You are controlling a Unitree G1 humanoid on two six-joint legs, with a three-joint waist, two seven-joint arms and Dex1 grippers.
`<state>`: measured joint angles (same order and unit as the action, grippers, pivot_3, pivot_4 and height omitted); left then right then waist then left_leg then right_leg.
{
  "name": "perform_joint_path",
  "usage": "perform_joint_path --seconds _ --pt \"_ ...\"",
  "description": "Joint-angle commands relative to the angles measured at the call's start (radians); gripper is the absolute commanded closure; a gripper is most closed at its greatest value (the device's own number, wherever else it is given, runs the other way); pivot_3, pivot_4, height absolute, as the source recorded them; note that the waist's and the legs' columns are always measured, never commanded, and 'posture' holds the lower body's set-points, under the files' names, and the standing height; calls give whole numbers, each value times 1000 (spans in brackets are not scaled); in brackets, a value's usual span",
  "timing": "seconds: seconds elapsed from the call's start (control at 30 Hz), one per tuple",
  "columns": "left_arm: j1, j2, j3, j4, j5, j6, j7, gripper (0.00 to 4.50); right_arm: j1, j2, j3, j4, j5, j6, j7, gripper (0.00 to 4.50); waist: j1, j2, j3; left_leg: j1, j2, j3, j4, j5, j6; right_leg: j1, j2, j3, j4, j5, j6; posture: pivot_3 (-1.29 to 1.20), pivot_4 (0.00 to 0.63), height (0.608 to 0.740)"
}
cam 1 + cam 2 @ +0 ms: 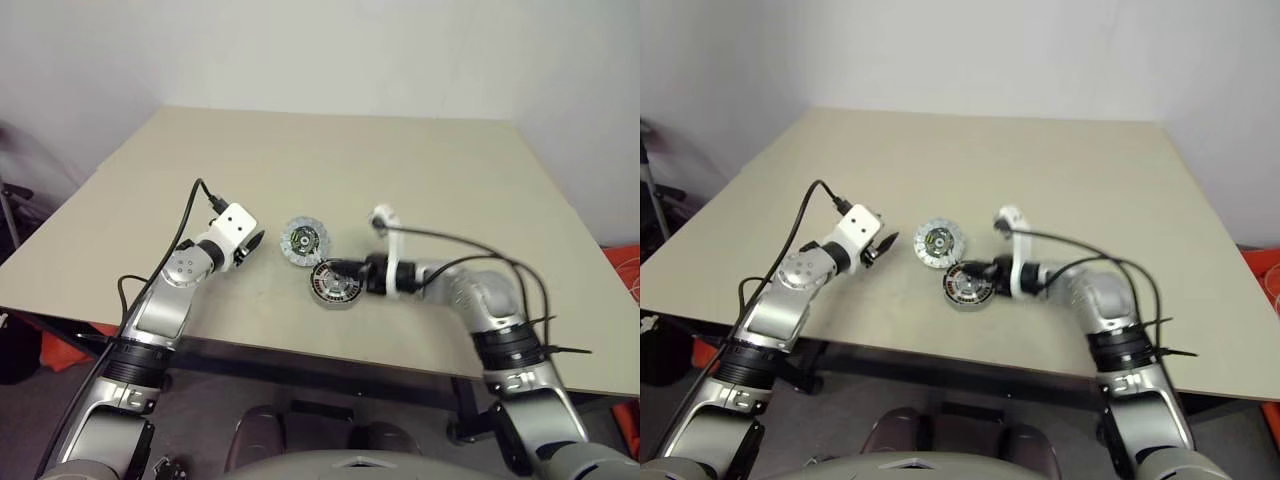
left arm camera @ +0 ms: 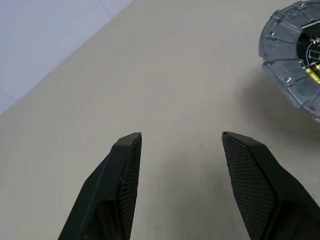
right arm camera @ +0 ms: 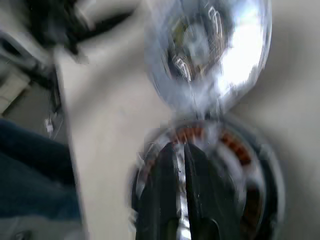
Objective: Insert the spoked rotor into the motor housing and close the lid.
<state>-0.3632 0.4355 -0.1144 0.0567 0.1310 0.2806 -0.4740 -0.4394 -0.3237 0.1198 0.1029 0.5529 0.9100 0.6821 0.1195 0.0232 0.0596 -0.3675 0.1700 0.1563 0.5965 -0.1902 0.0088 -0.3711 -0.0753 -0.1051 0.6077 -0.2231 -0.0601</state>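
Rotor (image 3: 210,50): a shiny wheel, lying flat in the housing, under the closed right fingers (image 3: 182,165).
Housing (image 1: 336,284): on the desk (image 1: 420,170), copper windings facing up, near its front edge.
Lid (image 1: 305,241): flat on the desk, just behind the housing.
Left fingers (image 2: 180,145): partly open, holding nothing, hovering beside the lid.
Advice: check that the rotor sits level in the housing, then close the lid.

The beige table (image 1: 420,180) lies bare across its whole far half and down both sides, open to a gripper. At the picture's centre the lid (image 1: 305,241) and the motor housing (image 1: 336,284) sit close together, only a narrow gap between them. The right gripper (image 1: 345,272) blocks the housing's right side; the left gripper (image 1: 256,240) hangs left of the lid.
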Motion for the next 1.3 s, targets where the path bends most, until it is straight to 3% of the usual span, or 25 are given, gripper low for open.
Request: perform_joint_path --seconds 0.03,0.33,0.47,0.63,0.8,0.9,1.13,1.3 --pt "-17 14 17 -30 3 -7 10 1782 5 5 27 54 -50 -15 -8 4275 -2 -3 -2 2 1 0 0 0 1 1 0 0 0 0 0 0 0 740" --pt "-21 14 20 -14 2 -13 18 1782 -45 -30 -82 -115 24 -143 93 4275 2 -3 -1 1 1 0 0 0 0 1 0 0 0 0 1 0 0 740" --pt "-52 -4 20 -6 -14 -8 16 1782 -144 -127 -51 -237 37 -162 238 4275 4 -3 -1 -2 1 0 0 0 1 -2 0 0 0 0 0 0 0 740" --pt "-96 -10 31 -19 -52 21 -8 1782 -187 -310 145 -208 -199 -431 461 4275 8 -4 -2 -2 1 0 0 -2 4 0 0 -1 -1 0 0 0 0 740" --pt "-125 -2 42 2 -54 15 6 1782 -237 -403 304 19 -440 -791 627 4275 6 -4 -1 -3 0 0 1 -2 4 0 0 -1 -1 0 1 0 0 740" --pt "-120 -11 49 -22 -74 44 -6 1782 -298 -380 315 125 -482 -905 675 3713 -1 -4 -1 -3 0 0 1 -2 4 -1 0 -1 0 1 -3 0 0 740" --pt "-100 -10 44 -118 -156 170 -95 1782 -337 -338 327 175 -525 -1026 739 1413 1 -4 -1 -7 1 0 2 -3 6 -5 0 -1 0 3 -7 0 0 740" --pt "-117 24 54 -220 -267 334 -197 1782 -273 -323 365 167 -587 -1062 738 1413 6 -4 -1 -10 1 0 3 -3 7 -8 0 -1 1 3 -8 0 0 740"
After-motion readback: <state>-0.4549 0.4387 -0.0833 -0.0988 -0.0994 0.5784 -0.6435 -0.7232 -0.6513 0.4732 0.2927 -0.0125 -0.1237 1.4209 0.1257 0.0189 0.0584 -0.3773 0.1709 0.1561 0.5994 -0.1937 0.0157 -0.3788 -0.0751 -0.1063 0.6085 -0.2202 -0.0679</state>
